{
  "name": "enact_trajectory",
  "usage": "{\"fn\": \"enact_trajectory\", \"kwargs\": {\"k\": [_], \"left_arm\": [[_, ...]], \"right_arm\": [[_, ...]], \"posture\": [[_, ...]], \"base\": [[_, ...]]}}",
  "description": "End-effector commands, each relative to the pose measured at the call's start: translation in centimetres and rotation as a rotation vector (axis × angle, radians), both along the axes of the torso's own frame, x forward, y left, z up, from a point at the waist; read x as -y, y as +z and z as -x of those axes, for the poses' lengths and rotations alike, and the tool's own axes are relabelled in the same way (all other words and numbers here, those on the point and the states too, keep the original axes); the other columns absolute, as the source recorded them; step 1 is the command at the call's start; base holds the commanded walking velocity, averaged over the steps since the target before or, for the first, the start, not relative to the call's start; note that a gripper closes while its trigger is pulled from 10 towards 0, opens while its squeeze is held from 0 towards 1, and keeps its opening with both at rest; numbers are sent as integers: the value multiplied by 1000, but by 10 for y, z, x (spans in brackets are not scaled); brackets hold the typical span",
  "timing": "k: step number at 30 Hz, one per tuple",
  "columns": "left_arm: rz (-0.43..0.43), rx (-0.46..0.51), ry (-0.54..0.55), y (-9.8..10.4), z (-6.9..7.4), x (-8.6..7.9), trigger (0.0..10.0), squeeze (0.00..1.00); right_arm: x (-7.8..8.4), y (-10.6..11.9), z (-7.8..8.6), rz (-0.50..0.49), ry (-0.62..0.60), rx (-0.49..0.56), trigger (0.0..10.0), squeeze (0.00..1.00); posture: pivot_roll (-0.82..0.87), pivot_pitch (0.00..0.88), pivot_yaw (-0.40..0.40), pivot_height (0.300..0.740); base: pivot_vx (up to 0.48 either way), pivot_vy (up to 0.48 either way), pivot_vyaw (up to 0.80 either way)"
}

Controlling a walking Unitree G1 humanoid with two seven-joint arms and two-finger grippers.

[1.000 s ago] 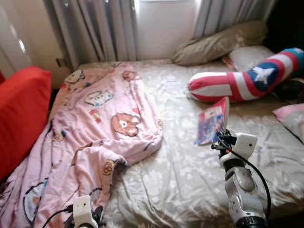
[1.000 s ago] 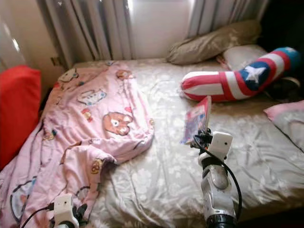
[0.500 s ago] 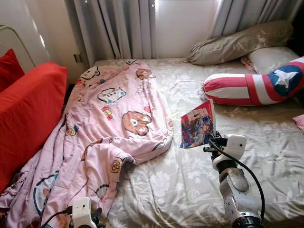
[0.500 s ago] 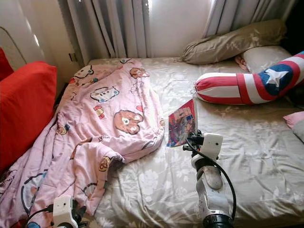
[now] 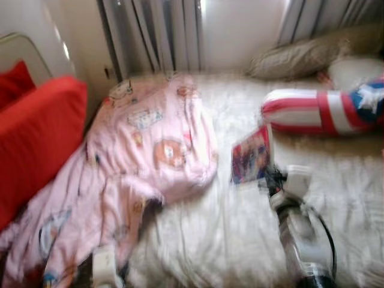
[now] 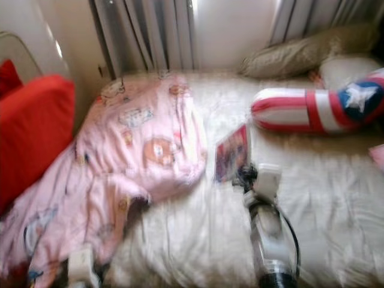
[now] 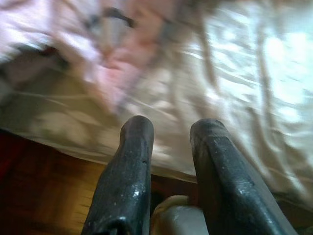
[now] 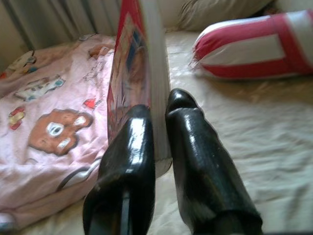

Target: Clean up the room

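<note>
Pinching a colourful book [image 8: 134, 63] upright between its two black fingers, the right claw [image 8: 161, 132] holds it up over the bed [image 5: 204, 234], just beside the pink blanket [image 5: 144, 150]. Left claw [image 7: 168, 147] hangs low by the bed's edge, fingers spread. Head views are blurry.

Pink cartoon-print blanket [image 5: 141, 156], pale grey floral bed sheet [image 5: 216, 234], red cushion [image 5: 33, 144], red-white-striped bolster with a white star on blue [image 5: 327, 111], red-and-blue comic book [image 5: 251, 156], beige pillow [image 5: 300, 57], grey curtains [image 5: 156, 33], glossy black tool fingers [image 8: 132, 161].
</note>
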State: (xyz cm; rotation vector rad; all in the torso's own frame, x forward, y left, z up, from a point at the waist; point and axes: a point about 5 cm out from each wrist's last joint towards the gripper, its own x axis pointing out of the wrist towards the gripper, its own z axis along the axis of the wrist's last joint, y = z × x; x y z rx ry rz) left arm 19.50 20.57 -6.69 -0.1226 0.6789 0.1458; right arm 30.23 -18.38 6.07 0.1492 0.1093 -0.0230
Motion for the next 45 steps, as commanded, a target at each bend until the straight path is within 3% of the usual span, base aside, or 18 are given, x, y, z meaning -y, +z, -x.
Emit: {"fn": "enact_trajectory", "kwargs": {"k": [1,35,45], "left_arm": [[-23,-15,10,-1,4,-9,10000,0],[-21,-15,13,-1,4,-7,10000,0],[-7,-18,28,-1,4,-8,10000,0]], "right_arm": [[-5,13,-7,-10,7,66,10000,0],[-6,12,-5,30,22,70,10000,0],[-10,15,-5,28,40,89,10000,0]], "posture": [[15,0,26,717],[17,0,19,717],[24,0,15,717]], "base": [[0,-409,0],[0,-330,0],[0,-66,472]]}}
